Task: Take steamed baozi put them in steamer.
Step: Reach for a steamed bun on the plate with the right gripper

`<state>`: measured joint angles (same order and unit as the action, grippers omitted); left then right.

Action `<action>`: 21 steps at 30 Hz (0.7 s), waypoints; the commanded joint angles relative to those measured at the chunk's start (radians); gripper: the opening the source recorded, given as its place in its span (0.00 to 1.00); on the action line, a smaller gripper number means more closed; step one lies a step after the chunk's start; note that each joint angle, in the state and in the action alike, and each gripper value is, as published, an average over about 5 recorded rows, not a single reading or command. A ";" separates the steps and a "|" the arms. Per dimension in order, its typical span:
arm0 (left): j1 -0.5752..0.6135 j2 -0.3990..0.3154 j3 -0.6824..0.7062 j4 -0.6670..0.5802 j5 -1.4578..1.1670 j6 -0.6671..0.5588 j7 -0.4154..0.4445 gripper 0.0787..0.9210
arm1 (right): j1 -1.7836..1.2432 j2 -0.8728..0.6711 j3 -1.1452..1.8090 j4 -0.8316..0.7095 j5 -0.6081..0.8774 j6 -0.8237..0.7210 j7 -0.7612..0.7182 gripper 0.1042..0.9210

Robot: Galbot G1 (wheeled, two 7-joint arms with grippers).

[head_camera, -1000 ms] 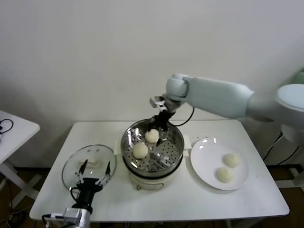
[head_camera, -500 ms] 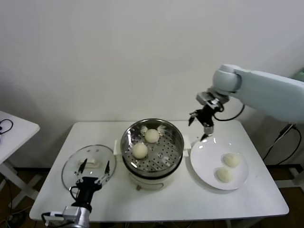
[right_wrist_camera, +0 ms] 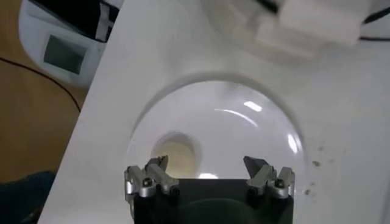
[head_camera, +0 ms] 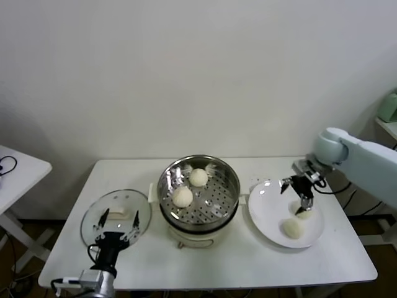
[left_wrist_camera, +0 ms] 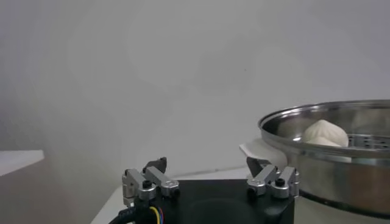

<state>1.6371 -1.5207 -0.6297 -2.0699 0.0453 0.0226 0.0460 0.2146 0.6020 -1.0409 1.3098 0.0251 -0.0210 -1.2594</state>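
Observation:
The steamer (head_camera: 166,184) stands mid-table with two steamed baozi inside, one at the back (head_camera: 198,177) and one toward the front left (head_camera: 182,197). Two more baozi lie on the white plate (head_camera: 267,210) to its right, one near the front (head_camera: 293,228) and one (head_camera: 304,214) partly behind my right gripper (head_camera: 296,194). That gripper hangs open well above the plate, nothing between its fingers. In the right wrist view a baozi (right_wrist_camera: 175,156) sits on the plate (right_wrist_camera: 244,122) by one fingertip (right_wrist_camera: 159,162). My left gripper (head_camera: 116,222) rests open by the lid, steamer (left_wrist_camera: 329,159) beside it.
A round glass lid (head_camera: 93,214) with a cream handle lies on the table left of the steamer, under my left gripper. A small white side table (head_camera: 18,167) stands further left. The plate sits close to the table's right front edge.
My right arm swung from above the steamer's back rim over to the right and came down above the plate. The left arm stayed put.

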 commanded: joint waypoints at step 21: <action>0.009 -0.005 -0.008 0.010 0.001 -0.004 -0.002 0.88 | -0.225 0.033 0.134 -0.106 -0.136 0.027 0.055 0.88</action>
<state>1.6459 -1.5255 -0.6376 -2.0613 0.0469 0.0193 0.0444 0.0198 0.6283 -0.9253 1.2209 -0.0907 0.0016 -1.2141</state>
